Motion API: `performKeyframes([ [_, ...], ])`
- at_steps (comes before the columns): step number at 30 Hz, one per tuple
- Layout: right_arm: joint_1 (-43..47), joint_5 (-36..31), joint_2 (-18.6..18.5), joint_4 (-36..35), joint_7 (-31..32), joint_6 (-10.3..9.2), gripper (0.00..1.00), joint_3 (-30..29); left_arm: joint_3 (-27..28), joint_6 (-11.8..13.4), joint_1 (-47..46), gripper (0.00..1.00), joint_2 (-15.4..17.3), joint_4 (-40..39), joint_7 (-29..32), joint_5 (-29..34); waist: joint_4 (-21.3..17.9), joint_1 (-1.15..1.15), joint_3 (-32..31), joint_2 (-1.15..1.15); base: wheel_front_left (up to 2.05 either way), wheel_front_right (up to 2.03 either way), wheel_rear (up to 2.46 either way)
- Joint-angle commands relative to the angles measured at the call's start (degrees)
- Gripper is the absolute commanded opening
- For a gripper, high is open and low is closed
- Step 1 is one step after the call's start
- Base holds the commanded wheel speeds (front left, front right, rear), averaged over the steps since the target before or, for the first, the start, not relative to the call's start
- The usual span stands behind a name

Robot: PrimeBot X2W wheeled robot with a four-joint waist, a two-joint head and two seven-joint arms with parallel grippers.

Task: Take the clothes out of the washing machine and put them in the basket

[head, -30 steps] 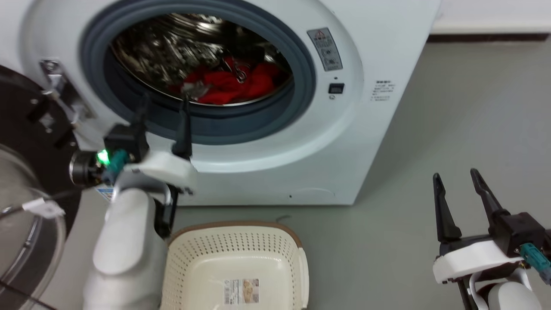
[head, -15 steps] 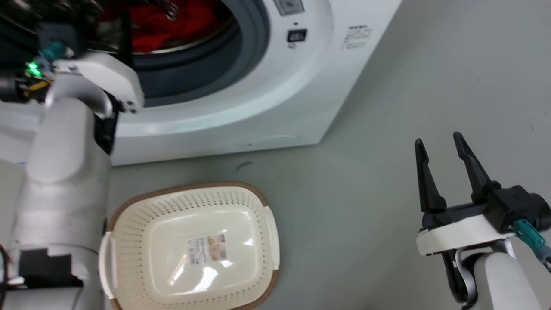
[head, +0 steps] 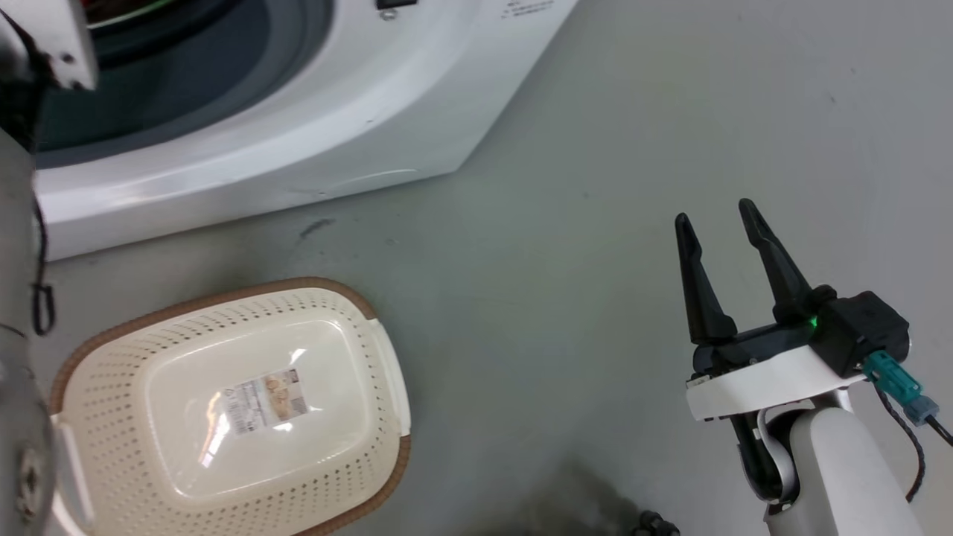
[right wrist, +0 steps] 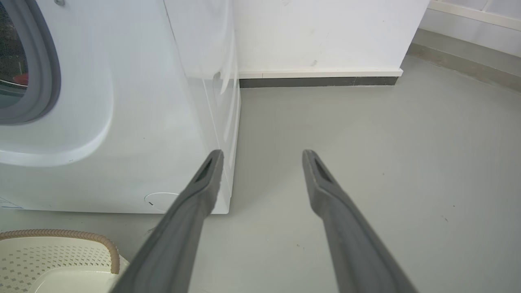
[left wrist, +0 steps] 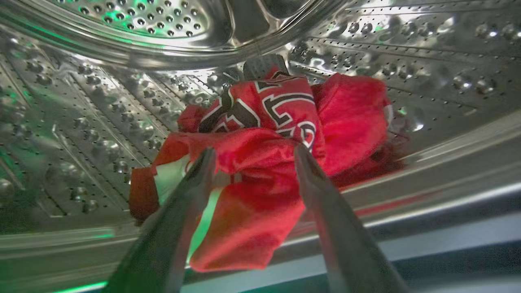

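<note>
left pincer (left wrist: 254, 151): spread, clothes (left wrist: 285, 106) between fingers, in drum (left wrist: 101, 122)
right pincer (head: 713, 214): spread, idle
basket (head: 223, 296): empty, left of right pincer
risk: shallow pinch, fabric slips; snags on drum lip

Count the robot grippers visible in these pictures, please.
2. The left gripper is inside the washing machine, jaws open, close to the red clothes. The right gripper hangs above the floor, right of the basket, jaws open.

Crumpled bright red jersey clothes (left wrist: 281, 122) heaped inside the white front-loading washing machine (head: 246, 171).
Cream perforated plastic basket (head: 104, 380), brown-rimmed, stands upright on the grey floor (head: 595, 149) just before it.
</note>
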Motion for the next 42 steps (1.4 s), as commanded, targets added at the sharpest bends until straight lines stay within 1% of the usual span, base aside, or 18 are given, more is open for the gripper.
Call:
performKeyframes([
  [1, -1.1, 0.6, 0.1, -0.5, -0.2, -0.04, 1.00, 0.6, -0.2, -0.2, -2.2, 1.00, 1.3, 1.0, 2.3, -0.3, -2.0, -0.01, 2.1, 0.00, 0.00, 0.00, 0.00],
  [9, -1.2, 2.3, 0.1, -0.7, -0.2, -0.04, 1.00, 2.6, -0.7, -0.5, -9.0, 1.00, 5.0, 6.0, 15.7, -1.9, -4.7, -0.01, 4.2, 0.00, 0.00, 0.00, 0.00],
  [13, -1.3, 2.7, 0.1, -0.9, -0.2, -0.04, 1.00, 3.1, -0.7, -0.4, -11.2, 1.00, 6.0, 7.7, 22.9, -2.6, -5.5, -0.01, 4.9, 0.00, 0.00, 0.00, 0.00],
  [14, -1.3, 2.7, 0.1, -0.9, -0.2, -0.04, 1.00, 3.1, -0.7, -0.4, -11.2, 1.00, 6.0, 7.7, 22.9, -2.6, -5.5, -0.01, 4.9, 0.00, 0.00, 0.00, 0.00],
  [16, -1.3, 3.0, 0.1, -1.0, -0.2, -0.04, 1.00, 3.3, -0.3, -0.1, -11.4, 1.00, 6.4, 8.6, 26.4, -3.1, -5.8, -0.01, 5.2, 0.00, 0.00, 0.00, 0.00],
  [17, -1.3, 3.1, 0.1, -1.0, -0.2, -0.04, 1.00, 3.4, -0.1, 0.2, -11.5, 0.87, 6.4, 8.9, 27.8, -3.5, -5.8, -0.01, 5.4, 0.00, 0.00, 0.00, 0.00],
  [18, -1.3, 3.3, 0.1, -1.0, -0.2, -0.04, 1.00, 3.5, 0.0, 0.6, -11.7, 0.63, 6.5, 9.0, 28.8, -3.6, -5.9, -0.01, 5.5, 0.00, 0.00, 0.00, 0.00],
  [19, -1.4, 3.2, 0.1, -1.0, -0.2, -0.04, 1.00, 3.5, 0.1, 0.9, -11.9, 0.53, 6.6, 9.1, 29.6, -3.8, -5.9, -0.01, 5.6, 0.00, 0.00, 0.00, 0.00],
  [20, -1.5, 3.4, 0.1, -1.0, -0.2, -0.04, 1.00, 3.6, 0.3, 1.3, -11.9, 0.33, 6.6, 9.1, 30.2, -4.1, -5.9, -0.01, 5.7, 0.00, 0.00, 0.00, 0.00],
  [21, -1.5, 3.5, 0.1, -0.9, -0.2, -0.04, 1.00, 3.7, 0.4, 1.5, -11.8, 0.00, 6.6, 8.9, 30.4, -4.3, -6.0, -0.01, 5.8, 0.00, 0.00, 0.00, 0.00],
  [23, -1.7, 3.5, 0.1, -0.7, -0.2, -0.04, 1.00, 3.7, 0.5, 1.9, -11.3, 0.00, 6.6, 8.5, 30.7, -4.6, -5.9, -0.01, 5.8, 0.00, 0.00, 0.00, 0.00],
  [25, -1.9, 3.5, 0.1, -0.6, -0.2, -0.04, 1.00, 3.5, 0.5, 2.7, -10.7, 0.00, 6.5, 7.5, 29.6, -4.8, -5.7, -0.01, 5.7, 0.00, 0.00, 0.00, 0.00],
  [29, -2.1, 3.0, 0.1, -0.3, -0.2, -0.04, 1.00, 3.1, -0.5, 3.6, -8.8, 0.00, 6.2, 4.2, 24.5, -4.1, -5.1, -0.01, 4.6, 0.00, 0.00, 0.00, 0.00],
  [36, -1.2, 1.7, 0.1, 0.7, -0.2, -0.04, 1.00, 2.2, -2.0, 5.0, -2.3, 0.00, 4.8, -1.1, 10.3, -3.4, -3.8, -0.01, -0.5, 0.00, 0.00, 0.00, 0.00],
  [42, 0.7, 0.7, 0.1, 2.0, -0.2, -0.04, 1.00, 1.3, -2.3, 6.5, 4.1, 0.00, 2.8, -2.3, -1.9, -4.0, -2.4, -0.01, -6.7, 0.00, 0.00, 0.00, 0.00],
])
